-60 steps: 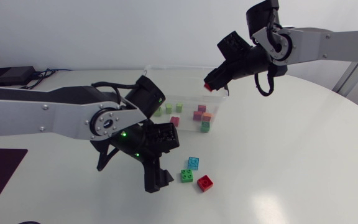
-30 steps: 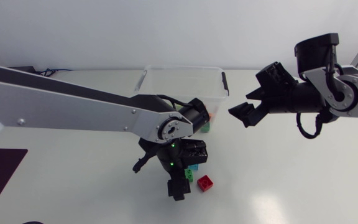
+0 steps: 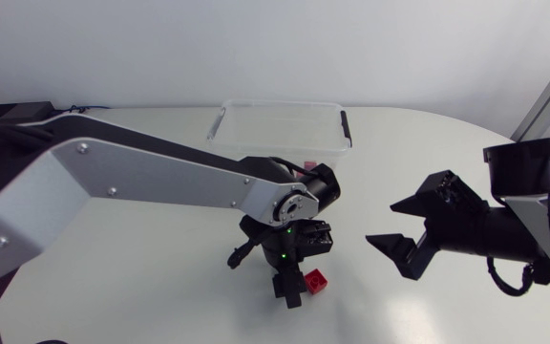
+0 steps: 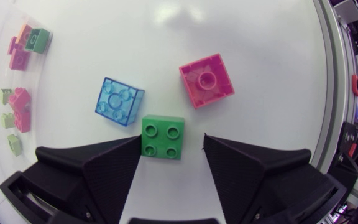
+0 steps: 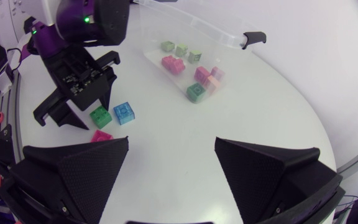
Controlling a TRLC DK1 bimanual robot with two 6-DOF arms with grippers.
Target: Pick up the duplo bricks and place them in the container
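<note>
Both claws gape open | left claw [image 4: 171, 137] straddles green brick [image 4: 163, 137] (not pinched), blue brick [image 4: 120, 101] just beside | right claw [image 5: 171, 144] holds nothing

Silver-grey left arm [image 3: 132, 172], black end effector [image 4: 171, 140] (green lights).

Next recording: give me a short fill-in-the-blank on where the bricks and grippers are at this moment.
1. The left gripper stands open around the ____ brick.
2. The right gripper is open and holds ____.
3. Outside the container lie ____ bricks.
Missing words: green; nothing; three.
</note>
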